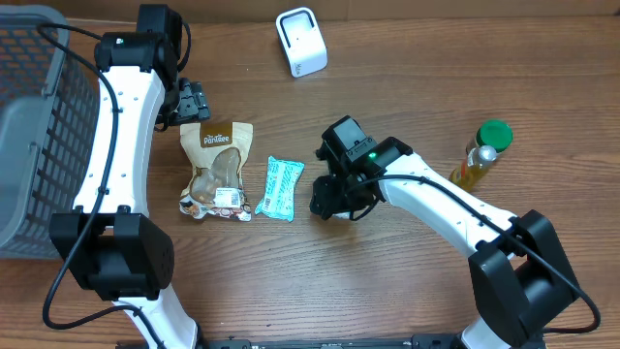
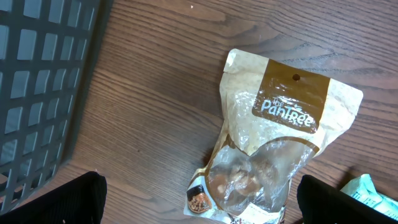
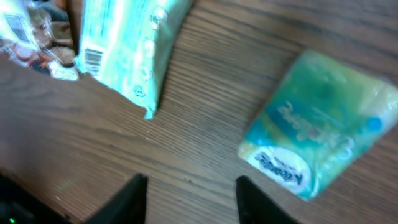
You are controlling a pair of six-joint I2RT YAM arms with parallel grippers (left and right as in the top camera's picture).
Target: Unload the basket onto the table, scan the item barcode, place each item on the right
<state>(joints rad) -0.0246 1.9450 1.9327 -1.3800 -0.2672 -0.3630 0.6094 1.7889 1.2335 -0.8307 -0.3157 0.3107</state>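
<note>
A brown Pantree snack bag (image 1: pixel 217 170) lies flat on the wooden table, and a teal packet (image 1: pixel 279 187) lies just right of it. The left gripper (image 1: pixel 190 100) hovers open over the bag's (image 2: pixel 273 149) top end, its black fingers (image 2: pixel 62 199) wide apart at the frame's lower corners. My right gripper (image 1: pixel 334 199) is low over the table, right of the teal packet (image 3: pixel 124 43), whose barcode (image 3: pixel 92 60) faces up. Its jaws are open with only bare wood between them. A green-blue soft pack (image 3: pixel 320 124) lies just ahead to their right. A white scanner (image 1: pixel 301 41) stands at the back.
A grey mesh basket (image 1: pixel 34 126) fills the left side, its wall (image 2: pixel 43 81) close to the left gripper. A bottle of yellow liquid with a silver cap (image 1: pixel 481 152) stands at the right.
</note>
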